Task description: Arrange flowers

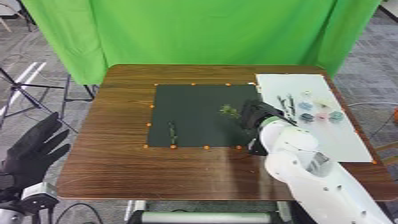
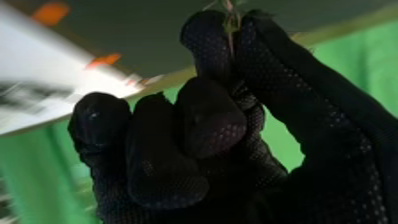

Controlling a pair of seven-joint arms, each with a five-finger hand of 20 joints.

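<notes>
Well, green curtain [image 1: 213,35] behind brown table [image 1: 169,172].

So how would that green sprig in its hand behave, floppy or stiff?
The sprig is likely light, a slim stem pinched in the right hand. That slimness suggests it would bend easily under a push. Its spreading leafy end should keep it from rolling if set down.

flowers [image 1: 336,116] on sheet [image 1: 348,146], mat [image 1: 195,112] left of it (both on table [image 1: 178,175])
</notes>
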